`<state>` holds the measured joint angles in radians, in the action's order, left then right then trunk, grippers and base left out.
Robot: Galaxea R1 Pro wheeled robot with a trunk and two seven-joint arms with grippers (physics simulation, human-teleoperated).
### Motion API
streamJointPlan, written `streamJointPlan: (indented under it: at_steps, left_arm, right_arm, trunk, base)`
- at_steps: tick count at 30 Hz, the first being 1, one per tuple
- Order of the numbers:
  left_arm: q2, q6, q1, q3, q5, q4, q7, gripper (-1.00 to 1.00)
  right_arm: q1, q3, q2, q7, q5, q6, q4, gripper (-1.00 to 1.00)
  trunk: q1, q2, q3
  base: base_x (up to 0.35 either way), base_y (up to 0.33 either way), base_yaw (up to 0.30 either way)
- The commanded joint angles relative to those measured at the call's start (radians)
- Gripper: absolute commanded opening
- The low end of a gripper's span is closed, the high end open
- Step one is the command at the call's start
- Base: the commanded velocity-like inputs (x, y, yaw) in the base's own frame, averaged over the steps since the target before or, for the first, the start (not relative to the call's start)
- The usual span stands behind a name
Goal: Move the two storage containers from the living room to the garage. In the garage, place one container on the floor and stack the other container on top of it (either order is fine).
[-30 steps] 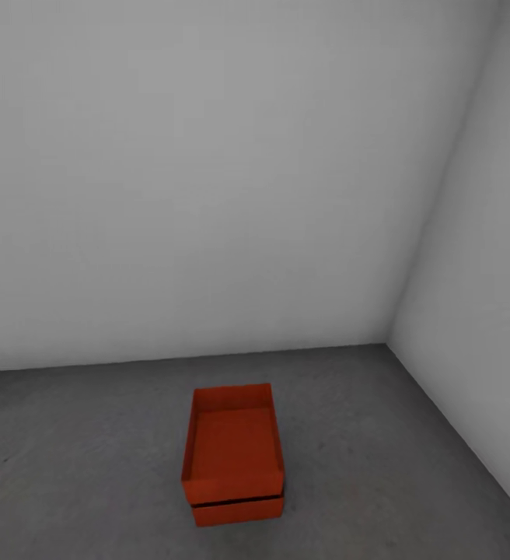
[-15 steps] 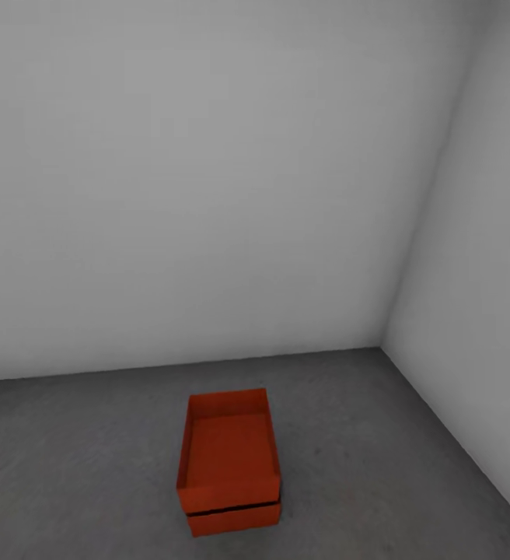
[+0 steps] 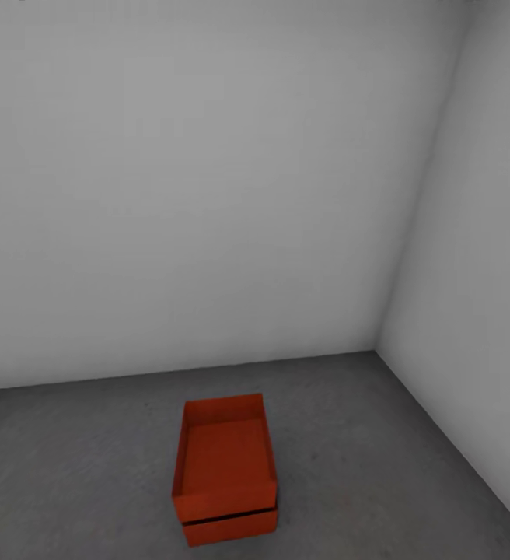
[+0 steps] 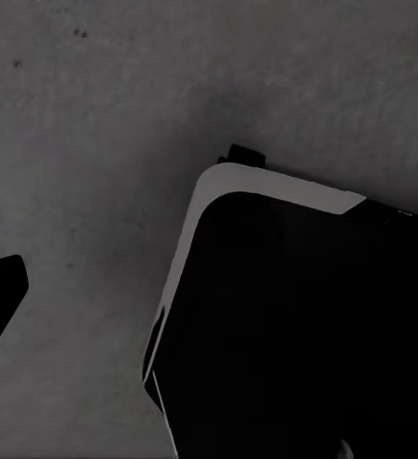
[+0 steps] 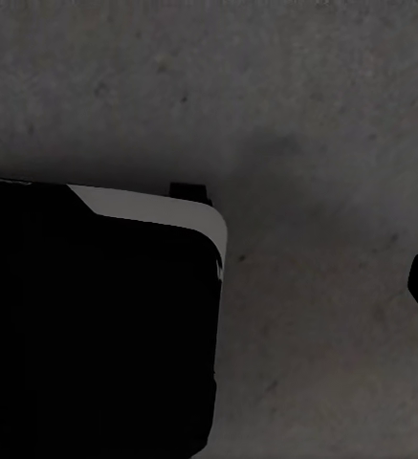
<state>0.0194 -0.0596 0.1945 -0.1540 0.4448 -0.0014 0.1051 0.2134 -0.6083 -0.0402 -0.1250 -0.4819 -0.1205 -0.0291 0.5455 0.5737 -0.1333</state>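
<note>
From the head camera I see the two storage containers [image 3: 225, 474] stacked one on the other on the floor [image 3: 364, 451], low in frame, a bit left of centre. Upper container [image 3: 225, 455] is open-topped, nothing inside, seated on the lower container [image 3: 232, 526]; a thin dark seam runs between them on the near face. Both orange-red, thin flat walls, box-shaped, long axis running away from me.

Nothing stands around them; bare floor on all sides. Back wall [image 3: 193, 194] is behind the stack, apart from it; side wall [image 3: 480, 311] to my right, well apart. The two walls meet in a corner right of the stack. Walls plain white, smooth, unmarked.

Floor is dark grey, rough, speckled concrete. Same surface in both wrist views [image 4: 94, 143] [image 5: 295, 115], with small dark flecks.

Left wrist view: big dark rounded body with a pale edge [image 4: 295, 325], part of the robot. Right wrist view: a similar dark body [image 5: 94, 325].

Gripper state: I can't tell for left or right, fingers aren't readable in these frames.
</note>
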Motion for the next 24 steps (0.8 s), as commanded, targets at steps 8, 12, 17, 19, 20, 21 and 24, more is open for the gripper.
streamJointPlan:
  at_steps: [8,12,17,19,20,21,24]
  left_arm:
    - [-0.002,-0.042,-0.014,-0.01,0.024,0.0,-0.002,1.0]
    - [0.001,-0.046,-0.015,-0.01,0.024,0.0,-0.003,1.0]
    - [0.0,-0.046,-0.015,-0.011,0.024,-0.001,-0.002,1.0]
    - [-0.001,-0.046,-0.015,-0.012,0.023,-0.001,-0.002,1.0]
    - [-0.001,-0.046,-0.015,-0.012,0.023,-0.002,-0.002,1.0]
    - [-0.002,-0.046,-0.015,-0.012,0.023,-0.002,-0.002,1.0]
    - [-0.001,-0.046,-0.015,-0.01,0.026,-0.004,0.0,1.0]
  right_arm:
    - [0.001,-0.008,-0.001,-0.001,-0.01,-0.005,-0.003,1.0]
    - [0.001,-0.008,-0.001,-0.001,-0.01,-0.005,-0.003,1.0]
    - [0.001,-0.008,-0.003,-0.001,-0.013,-0.005,-0.003,1.0]
    - [0.001,-0.008,-0.003,-0.001,-0.014,-0.005,-0.003,1.0]
    - [0.001,-0.008,-0.003,-0.001,-0.014,-0.005,-0.003,1.0]
    - [0.001,-0.008,-0.003,-0.001,-0.015,-0.005,-0.003,1.0]
    - [0.001,-0.008,-0.004,-0.001,-0.016,-0.005,-0.003,1.0]
  trunk:
    - [0.0,0.001,0.01]
    - [0.0,0.001,0.016]
    - [0.0,0.001,0.024]
    - [0.0,0.001,0.027]
    - [0.0,0.001,0.028]
    - [0.0,0.001,0.03]
    - [0.0,0.001,0.034]
  base:
    - [0.0,0.0,-0.067]
    - [0.0,0.0,-0.067]
    - [0.0,0.0,-0.067]
    - [0.0,0.0,-0.067]
    - [0.0,0.0,-0.067]
    - [0.0,0.0,-0.067]
    - [0.0,0.0,-0.067]
